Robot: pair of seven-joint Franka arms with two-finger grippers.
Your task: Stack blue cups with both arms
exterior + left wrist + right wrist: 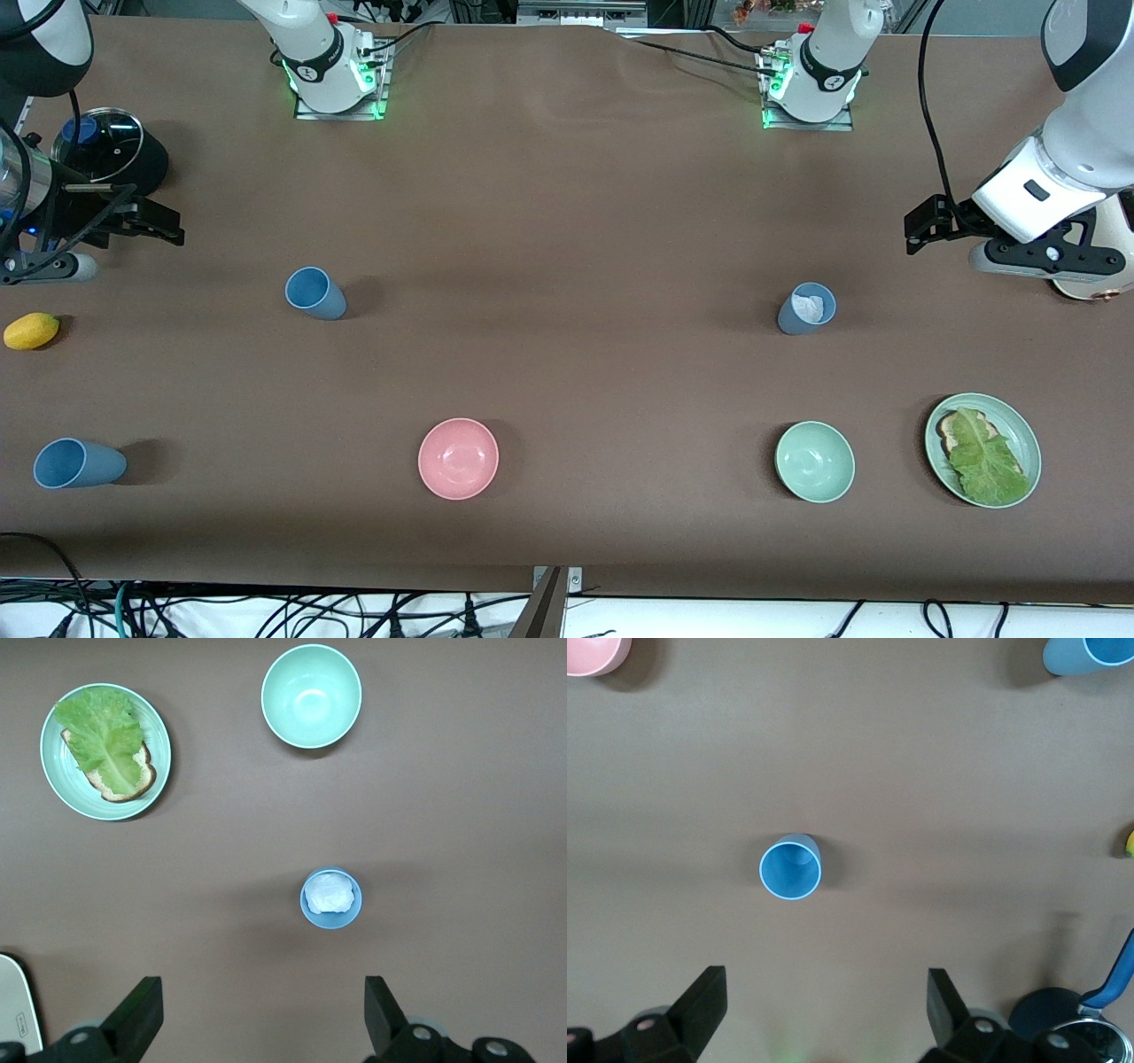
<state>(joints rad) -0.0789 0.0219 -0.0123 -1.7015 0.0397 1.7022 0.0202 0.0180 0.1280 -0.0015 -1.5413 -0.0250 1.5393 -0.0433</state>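
Three blue cups stand apart on the brown table. One blue cup [315, 292] stands mouth up toward the right arm's end and shows in the right wrist view [790, 868]. A second blue cup [78, 463] is nearer the front camera, by that end's edge [1085, 656]. A greyer blue cup [806, 308] toward the left arm's end holds a crumpled white wad [330, 897]. My right gripper [159, 221] [826, 997] is open and empty above the table. My left gripper [921, 229] [263, 1001] is open and empty above the table.
A pink bowl [458, 458] and a green bowl [815, 461] sit near the front edge. A green plate [1021, 425] holds bread and lettuce. A lemon [31, 330] and a glass pot lid [99, 142] lie at the right arm's end.
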